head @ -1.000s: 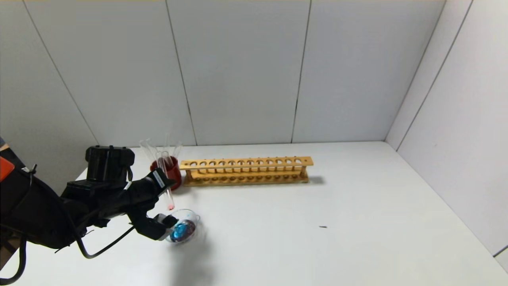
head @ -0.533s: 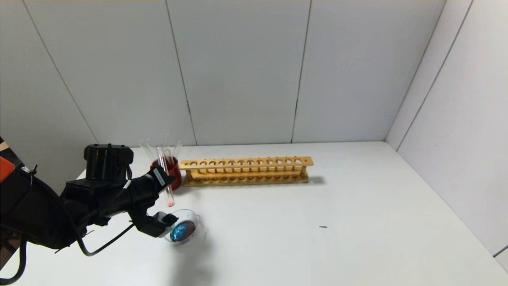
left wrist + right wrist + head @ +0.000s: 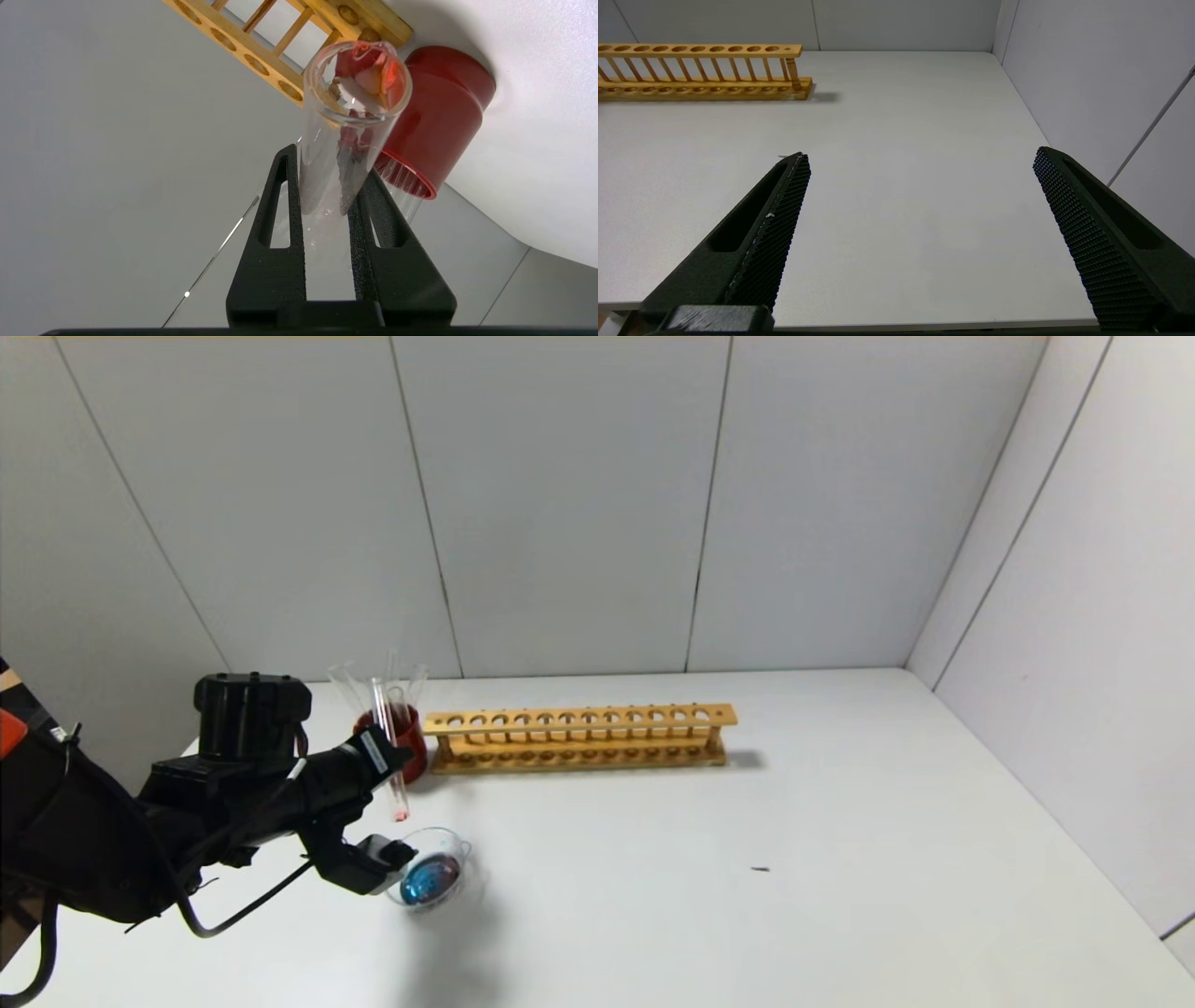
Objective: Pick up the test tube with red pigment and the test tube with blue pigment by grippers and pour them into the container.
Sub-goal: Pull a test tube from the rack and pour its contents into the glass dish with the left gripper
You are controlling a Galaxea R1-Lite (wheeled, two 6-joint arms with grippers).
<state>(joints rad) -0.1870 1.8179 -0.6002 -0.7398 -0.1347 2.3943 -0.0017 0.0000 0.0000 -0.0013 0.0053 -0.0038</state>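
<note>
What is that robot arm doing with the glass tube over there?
The left gripper has its fingers shut on the test tube with red pigment, holding it mouth-down just above the container, a small glass dish that already has blue liquid in it. The red has already been poured. The right gripper waits open over bare table, away from the wooden rack.

Left arm reaching forward from the left side, left pincer [image 3: 381, 784] clamped tight on a glass tube, right pincer [image 3: 920, 163] spread wide, hovering high
</note>
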